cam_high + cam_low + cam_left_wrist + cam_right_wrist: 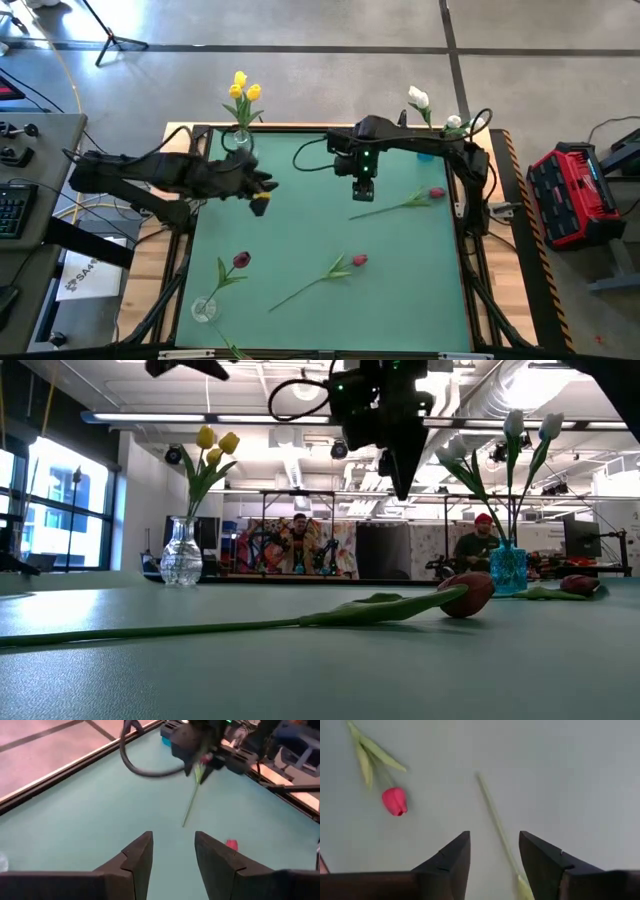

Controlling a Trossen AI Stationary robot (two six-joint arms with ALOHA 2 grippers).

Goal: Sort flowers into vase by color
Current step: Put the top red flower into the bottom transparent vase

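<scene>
In the high view, the right gripper (364, 192) hangs over the upper middle of the green table (300, 210), its fingers spread and holding nothing. Just to its lower right lies a dark red tulip (437, 193), its stem (385, 207) running down-left from the head toward the gripper, so the stem's free end sits almost under the fingers. The right wrist view shows that stem (496, 824) passing on a slant between the parted fingers. The left gripper (258, 194), also parted and empty, hovers left of centre, farther from this flower. I judge the right arm the nearer one for picking it up. Another red tulip lies lower on the table, and one stands in a clear glass vase at lower left.
</scene>
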